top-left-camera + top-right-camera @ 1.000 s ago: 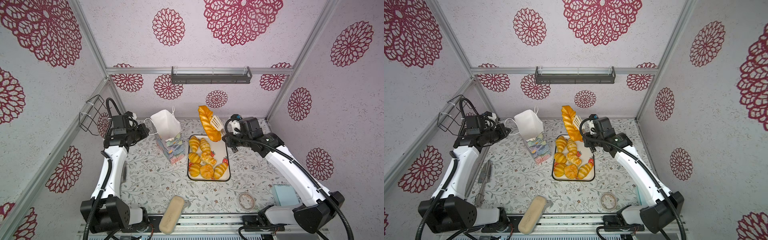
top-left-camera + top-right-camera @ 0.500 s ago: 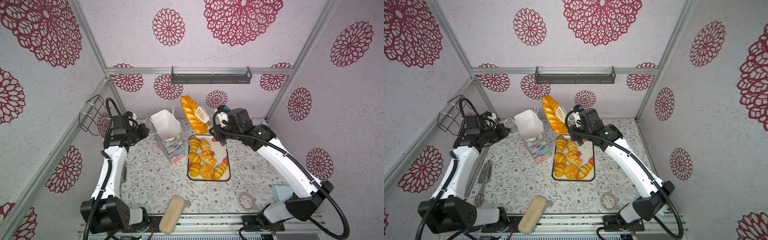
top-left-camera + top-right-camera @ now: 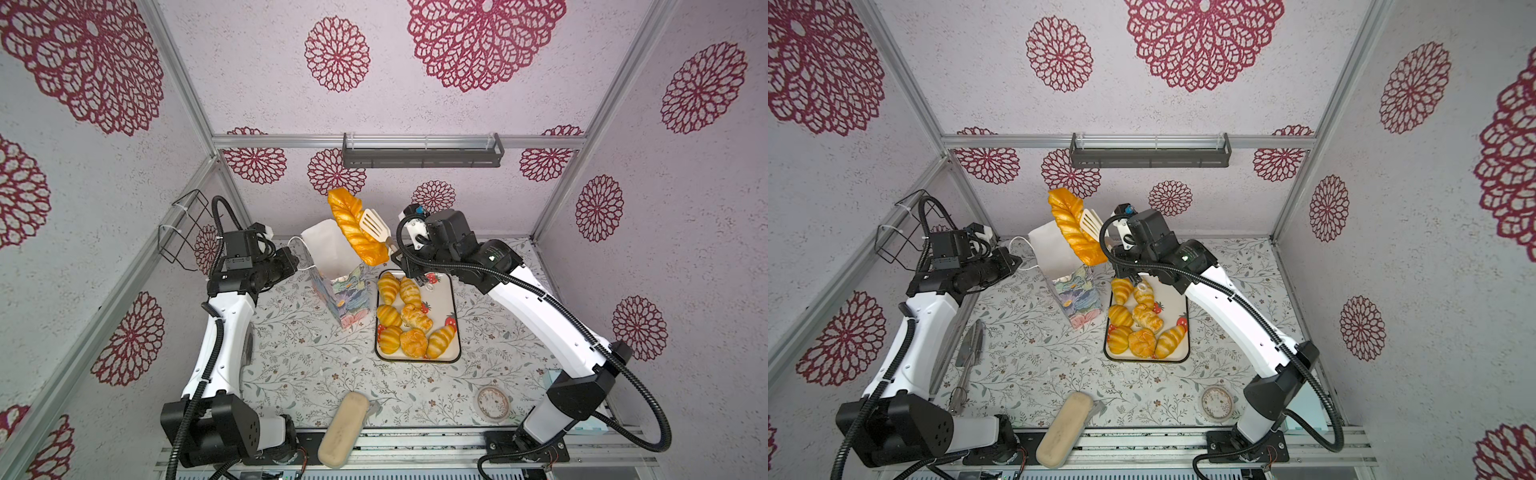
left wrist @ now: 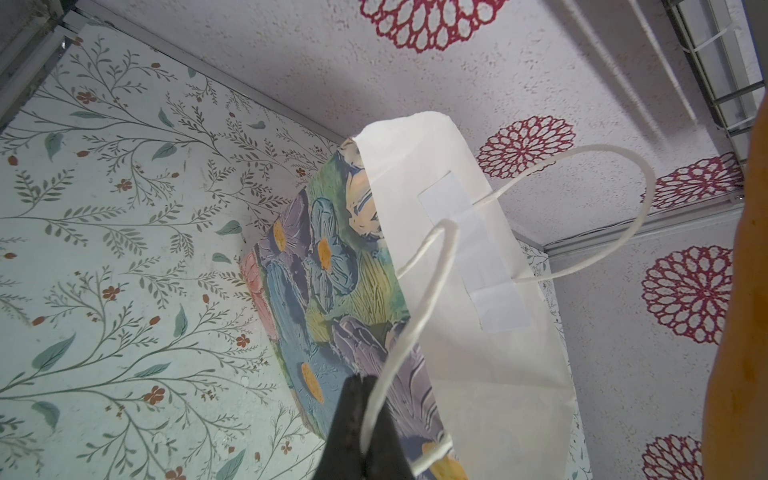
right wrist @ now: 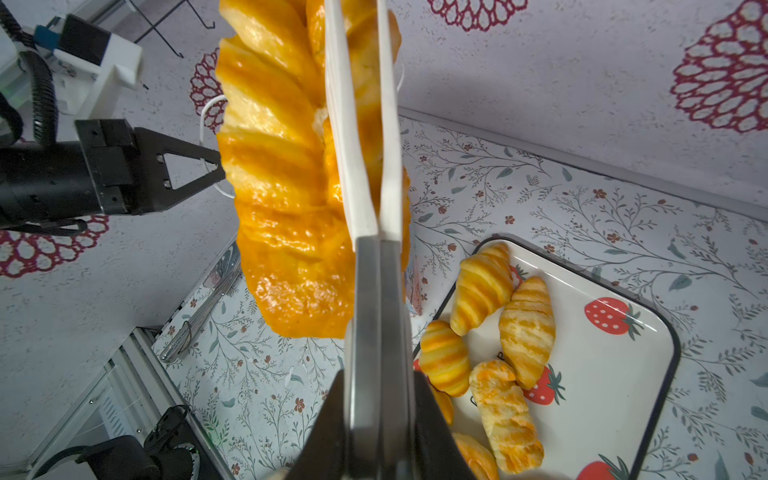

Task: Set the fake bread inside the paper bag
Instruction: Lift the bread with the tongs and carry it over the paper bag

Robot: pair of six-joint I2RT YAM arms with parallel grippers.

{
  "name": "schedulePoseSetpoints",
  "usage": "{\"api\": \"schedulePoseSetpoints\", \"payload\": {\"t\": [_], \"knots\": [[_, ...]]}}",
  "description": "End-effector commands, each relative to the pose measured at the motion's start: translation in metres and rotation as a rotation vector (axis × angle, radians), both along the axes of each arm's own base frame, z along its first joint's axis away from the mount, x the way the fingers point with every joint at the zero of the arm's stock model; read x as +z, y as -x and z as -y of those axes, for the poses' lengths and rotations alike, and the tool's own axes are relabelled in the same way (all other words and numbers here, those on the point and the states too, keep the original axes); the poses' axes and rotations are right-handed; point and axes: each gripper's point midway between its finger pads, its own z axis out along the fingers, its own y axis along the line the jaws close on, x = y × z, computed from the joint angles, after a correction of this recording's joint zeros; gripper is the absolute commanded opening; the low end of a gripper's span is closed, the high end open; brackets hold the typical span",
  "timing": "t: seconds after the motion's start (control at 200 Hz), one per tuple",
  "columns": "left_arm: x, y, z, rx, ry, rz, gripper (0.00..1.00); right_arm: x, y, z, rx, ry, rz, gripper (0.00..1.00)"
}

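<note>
Obs: right gripper (image 5: pixel 378 382) clamped on tongs (image 3: pixel 374 226) pinching braided loaf (image 3: pixel 355 232) (tilted), near paper bag (image 3: pixel 332 253) mouth; left gripper (image 4: pixel 365 415) closed on cord handle (image 4: pixel 415 324); tray (image 3: pixel 444 291) at bag's 3 o'clock.

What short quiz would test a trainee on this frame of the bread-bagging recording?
1. How many pastries lie on the tray?
2. True or false: the braided loaf lies on the tray.
3. The left gripper is shut on: A) the paper bag's cord handle; B) a croissant; C) nothing.

Key: 1) seven. 2) False: tongs in the right gripper hold it up. 3) A.
</note>
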Motion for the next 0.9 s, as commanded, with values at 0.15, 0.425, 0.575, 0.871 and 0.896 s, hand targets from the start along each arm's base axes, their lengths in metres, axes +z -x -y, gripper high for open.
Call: {"api": "schedulePoseSetpoints", "payload": {"t": [0.15, 0.425, 0.575, 0.871, 0.896], "knots": [[0.003, 0.001, -0.001, 0.004, 0.007, 0.018, 0.0, 0.051, 0.005, -0.046, 0.114, -0.114, 0.118, 0.18], [0.002, 0.002, -0.003, 0.007, 0.012, 0.015, 0.0, 0.042, -0.009, -0.075, 0.143, -0.115, 0.105, 0.19], [0.001, 0.002, -0.004, 0.01, 0.013, 0.013, 0.0, 0.029, -0.02, -0.088, 0.147, -0.105, 0.086, 0.19], [0.002, 0.002, -0.005, 0.012, 0.016, 0.016, 0.0, 0.002, -0.045, -0.085, 0.112, -0.078, 0.033, 0.19], [0.002, 0.002, -0.005, 0.011, 0.016, 0.017, 0.0, 0.0, -0.046, -0.084, 0.11, -0.077, 0.03, 0.19]]}}
